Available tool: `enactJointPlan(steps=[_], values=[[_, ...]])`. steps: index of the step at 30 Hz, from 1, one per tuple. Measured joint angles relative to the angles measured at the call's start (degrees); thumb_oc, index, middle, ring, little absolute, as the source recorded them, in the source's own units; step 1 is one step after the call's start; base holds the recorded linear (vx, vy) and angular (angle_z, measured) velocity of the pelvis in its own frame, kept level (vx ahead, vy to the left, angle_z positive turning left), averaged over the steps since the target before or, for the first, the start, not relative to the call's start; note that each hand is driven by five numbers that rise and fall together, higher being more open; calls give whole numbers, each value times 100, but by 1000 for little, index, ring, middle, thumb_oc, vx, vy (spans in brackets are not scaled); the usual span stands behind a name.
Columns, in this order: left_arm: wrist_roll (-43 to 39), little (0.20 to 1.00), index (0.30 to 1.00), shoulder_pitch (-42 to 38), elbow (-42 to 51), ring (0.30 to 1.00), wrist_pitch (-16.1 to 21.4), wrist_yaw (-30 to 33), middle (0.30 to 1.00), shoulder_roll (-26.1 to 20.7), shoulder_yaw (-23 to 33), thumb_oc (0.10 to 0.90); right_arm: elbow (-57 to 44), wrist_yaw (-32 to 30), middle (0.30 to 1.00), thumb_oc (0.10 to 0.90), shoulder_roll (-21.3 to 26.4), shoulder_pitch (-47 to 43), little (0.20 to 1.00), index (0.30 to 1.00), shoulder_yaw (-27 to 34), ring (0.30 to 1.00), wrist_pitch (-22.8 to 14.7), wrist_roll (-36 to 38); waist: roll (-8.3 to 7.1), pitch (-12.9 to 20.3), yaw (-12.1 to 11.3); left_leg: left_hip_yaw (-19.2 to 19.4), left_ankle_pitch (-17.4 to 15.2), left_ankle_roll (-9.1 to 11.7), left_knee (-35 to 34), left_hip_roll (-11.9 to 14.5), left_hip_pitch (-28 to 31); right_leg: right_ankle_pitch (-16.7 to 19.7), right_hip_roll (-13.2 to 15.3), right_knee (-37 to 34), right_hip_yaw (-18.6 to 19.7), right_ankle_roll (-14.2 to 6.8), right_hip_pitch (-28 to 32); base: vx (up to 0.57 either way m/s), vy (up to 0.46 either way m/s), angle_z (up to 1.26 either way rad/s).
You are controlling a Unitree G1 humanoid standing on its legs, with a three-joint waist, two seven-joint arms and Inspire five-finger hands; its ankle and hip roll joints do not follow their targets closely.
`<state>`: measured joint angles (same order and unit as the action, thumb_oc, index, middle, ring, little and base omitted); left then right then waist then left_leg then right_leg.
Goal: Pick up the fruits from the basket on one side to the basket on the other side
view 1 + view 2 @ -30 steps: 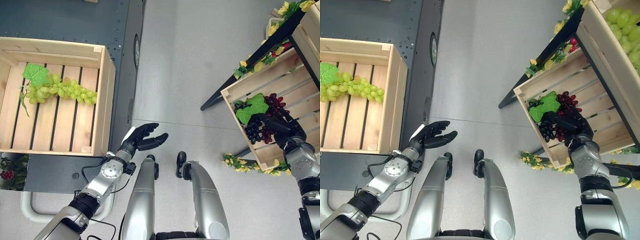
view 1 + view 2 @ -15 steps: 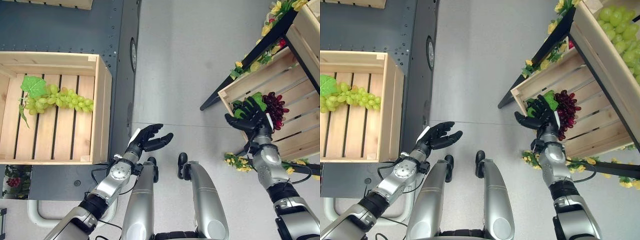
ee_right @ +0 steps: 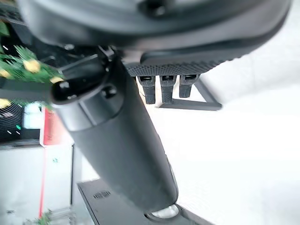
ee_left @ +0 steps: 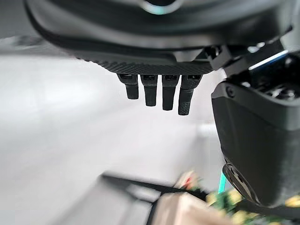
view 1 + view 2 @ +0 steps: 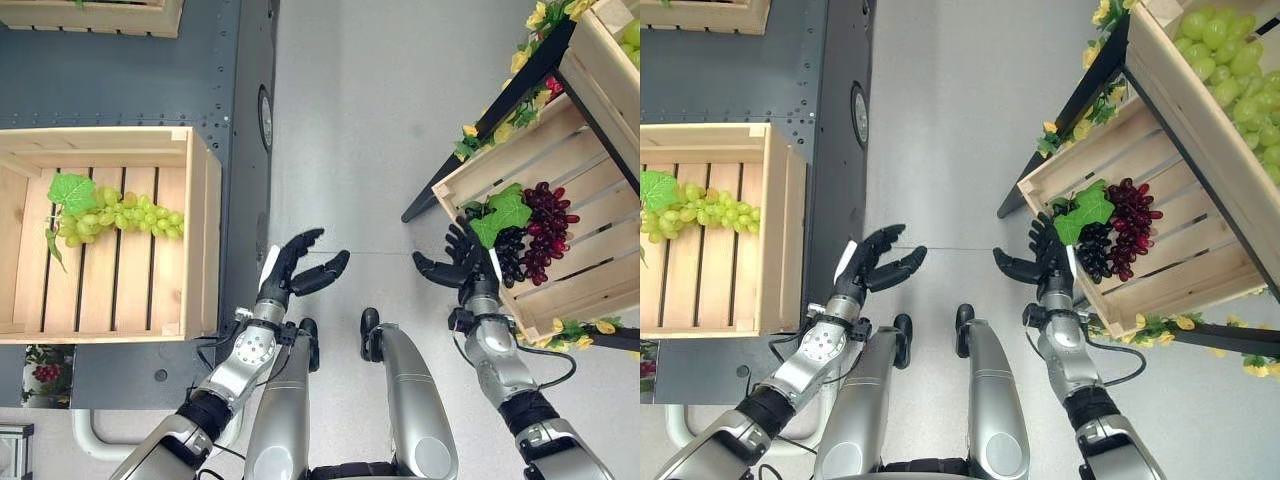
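From the left eye I see two dark grape bunches (image 5: 535,232) in the slatted wooden crate (image 5: 590,270) and my right hand (image 5: 455,262) spread, empty, just beside it. From the right eye, one green bunch (image 5: 695,212) lies in the left-side crate (image 5: 775,240). My left hand (image 4: 157,91) shows relaxed, empty fingers in its wrist view.

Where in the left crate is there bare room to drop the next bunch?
The left crate has bare slats on the near half, below the green grapes, and a thinner strip behind them. The right crate is crowded at its near corner by the dark grapes. Both robot hands are open.
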<state>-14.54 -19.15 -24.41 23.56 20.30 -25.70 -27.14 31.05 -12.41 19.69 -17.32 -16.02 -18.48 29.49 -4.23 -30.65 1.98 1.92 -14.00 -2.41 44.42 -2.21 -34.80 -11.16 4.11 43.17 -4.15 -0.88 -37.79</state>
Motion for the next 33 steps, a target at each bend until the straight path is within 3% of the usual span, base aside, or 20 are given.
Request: enactJointPlan(steps=[4, 8, 10, 13, 21, 24, 27, 33], values=[[505, 900, 900, -24, 590, 900, 521, 177, 900, -181, 556, 800, 34, 20, 900, 800, -3, 213, 900, 900, -115, 900, -14, -98, 45, -1, -126, -81, 64, 56, -104, -25, 9, -49, 34, 6, -109, 63, 2, -8, 1, 14], [1092, 900, 900, -200, 924, 900, 944, 554, 900, -825, 1011, 800, 314, 59, 900, 800, 8, 304, 900, 900, -127, 900, -88, -212, 161, -3, -197, -188, 83, 142, -165, -39, 121, -131, 91, 42, -252, 143, 119, 23, 50, 14], [1125, 900, 900, -203, 869, 900, 977, 619, 900, -1107, 1429, 800, 474, 119, 900, 800, 36, 369, 900, 900, -106, 900, -132, -209, 195, -1, -213, -192, 84, 165, -231, -46, 257, -180, 101, 55, -255, 150, 223, 43, 51, 6], [1100, 900, 900, -178, 511, 900, 992, 909, 900, -1122, 1905, 800, 524, 197, 900, 800, 81, 541, 900, 900, -95, 900, -219, -210, 268, 2, -227, -214, 76, 175, -286, -57, 364, -258, 118, 59, -272, 178, 321, 55, 60, 5], [1618, 900, 900, -48, -796, 900, 979, 2918, 900, -1186, 2656, 800, 494, 397, 900, 800, 243, 735, 900, 900, -351, 900, -234, -463, 343, -5, -262, -252, 77, 246, -299, -93, 377, -393, 185, 234, -315, 249, 280, 24, 65, 7], [2153, 900, 900, -383, -1800, 900, 496, 3367, 900, -1626, 2498, 800, 495, 489, 900, 800, 325, 548, 900, 900, -483, 900, -231, -465, 345, -6, -261, -260, 78, 304, -284, -71, 346, -411, 187, 278, -352, 281, 240, -3, 55, 5], [2158, 900, 900, -775, -2810, 900, 5, 3386, 900, -2133, 2222, 800, 537, 579, 900, 800, 496, 240, 900, 900, -558, 900, -217, -466, 345, -6, -205, -239, 86, 351, -181, -22, 185, -435, 187, 374, -391, 323, 98, 3, 67, 3], [2375, 900, 900, -946, -3188, 900, -781, 3306, 900, -2312, 1936, 800, 654, 589, 900, 800, 733, -21, 900, 900, -576, 900, -196, -461, 344, -6, -237, -166, 82, 387, -39, 102, -75, -486, 180, 509, -475, 400, -131, -15, 40, 6]])
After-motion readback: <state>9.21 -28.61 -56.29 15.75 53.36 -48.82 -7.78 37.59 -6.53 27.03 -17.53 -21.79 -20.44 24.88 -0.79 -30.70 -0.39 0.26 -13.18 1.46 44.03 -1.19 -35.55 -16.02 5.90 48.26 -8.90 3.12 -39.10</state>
